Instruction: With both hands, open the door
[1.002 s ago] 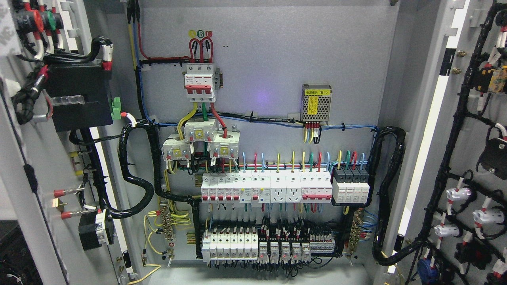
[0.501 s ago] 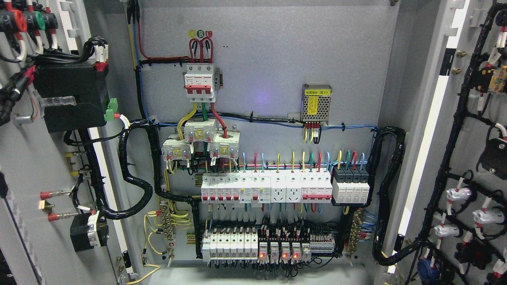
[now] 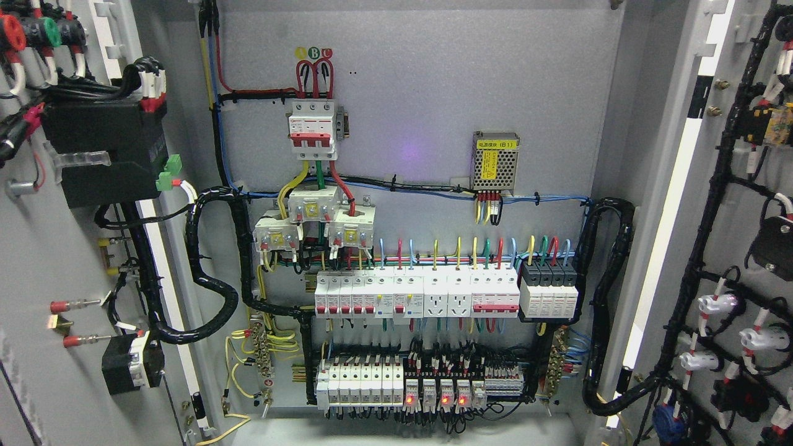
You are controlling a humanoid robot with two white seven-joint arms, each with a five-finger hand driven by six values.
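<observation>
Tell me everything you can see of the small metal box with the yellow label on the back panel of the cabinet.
The metal box is a small silver unit with a perforated mesh cover and a yellow label across its top and down its front. It sits upright on the grey back panel, right of the middle, above the row of white breakers. Red and yellow wires leave its underside, where a black and blue cable bundle runs horizontally past. The label's print is too small to read.

Two doors swung open: left door (image 3: pixel 37 260) and right door (image 3: pixel 753 204). One red three-pole breaker (image 3: pixel 313 129) up top. Three white transformer blocks (image 3: pixel 314 220) beneath. One perforated power supply (image 3: pixel 494 160). Two white sockets (image 3: pixel 446 296) in the middle rail. Three red indicator lights (image 3: pixel 435 400) lit on the bottom rail.
</observation>
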